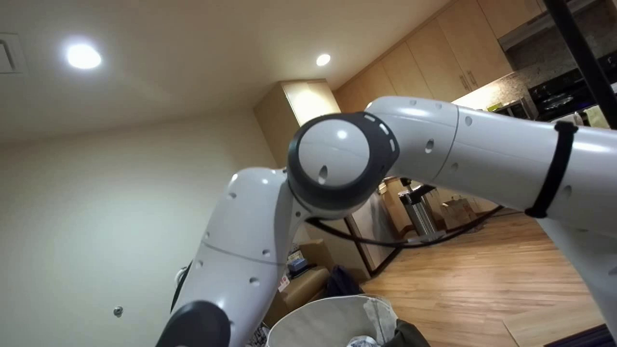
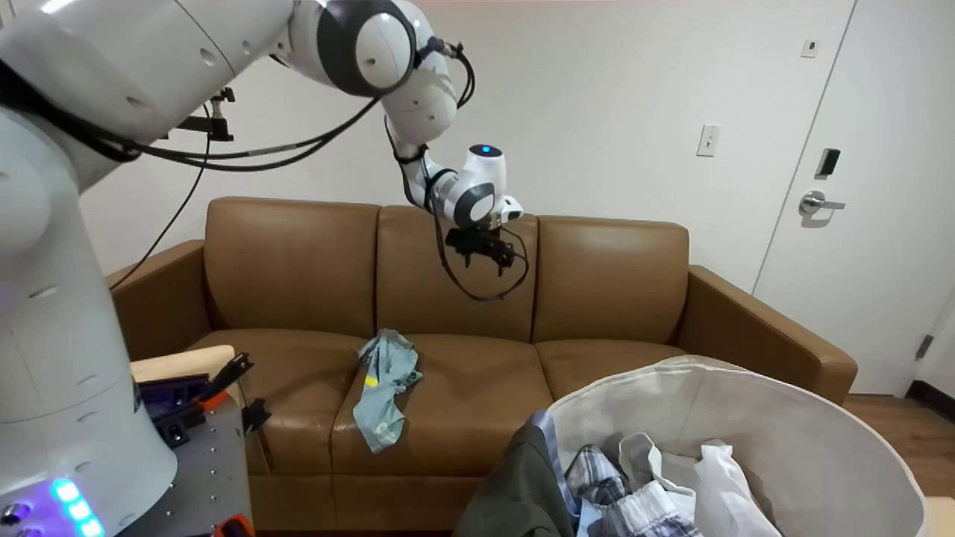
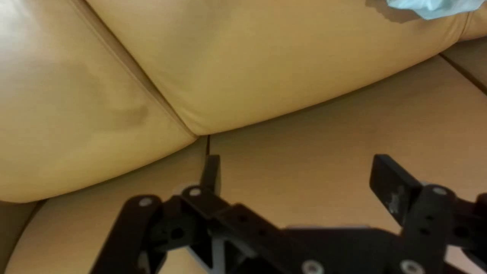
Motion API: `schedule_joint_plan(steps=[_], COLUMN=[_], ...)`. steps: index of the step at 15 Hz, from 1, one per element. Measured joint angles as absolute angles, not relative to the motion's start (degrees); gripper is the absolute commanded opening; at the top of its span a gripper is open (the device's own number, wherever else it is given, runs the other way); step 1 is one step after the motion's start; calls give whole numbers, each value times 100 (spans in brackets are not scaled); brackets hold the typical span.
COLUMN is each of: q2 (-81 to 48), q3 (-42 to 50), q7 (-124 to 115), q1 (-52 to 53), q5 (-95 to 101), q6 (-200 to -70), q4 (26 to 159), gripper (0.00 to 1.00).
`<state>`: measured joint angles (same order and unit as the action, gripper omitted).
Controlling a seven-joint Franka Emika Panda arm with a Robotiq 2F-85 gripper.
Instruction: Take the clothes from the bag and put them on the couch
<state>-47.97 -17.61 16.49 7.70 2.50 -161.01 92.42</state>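
End effector: black two-finger end effector, fingers spread wide; brown leather-look 3-seat couch visible btwn them.
Position: above couch; in an ext. view shows against the backrest.
Garment: crumpled pale blue-grey cloth garment w/ small yellow patch, on couch's mid seat cushion, upper part at seam w/ L cushion; well apart from end effector; edge also at top R of wrist view.
Bag: light grey soft fabric bag w/ wide round rim, in front of couch, seen in both ext. views.
Bag contents: blue-and-white plaid garment, white cloth.
Bag rim: dark olive-grey fabric against it, L in view; can't tell if part tucked inside.
Arm: white jointed robot arm w/ dark grey joint caps, bent down twd couch.
Backdrop: white door w/ metal lever handle, R of couch; light-wood kitchen cabinets in an ext. view.
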Motion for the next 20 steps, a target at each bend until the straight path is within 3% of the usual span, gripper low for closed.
schedule_joint_plan(steps=[5, 12, 16, 20], q2=[-3604, -3472, -2498, -1106], q3=[-1512, -1544, -884, -540], q7=[1507, 1394, 741, 577], q1=[636, 551, 628, 613], q5=[250, 81, 151, 161], q6=[-16226, -16174, -16228, -15056], q4=[10170, 10316, 10790, 11634], gripper=[100, 100, 100, 100])
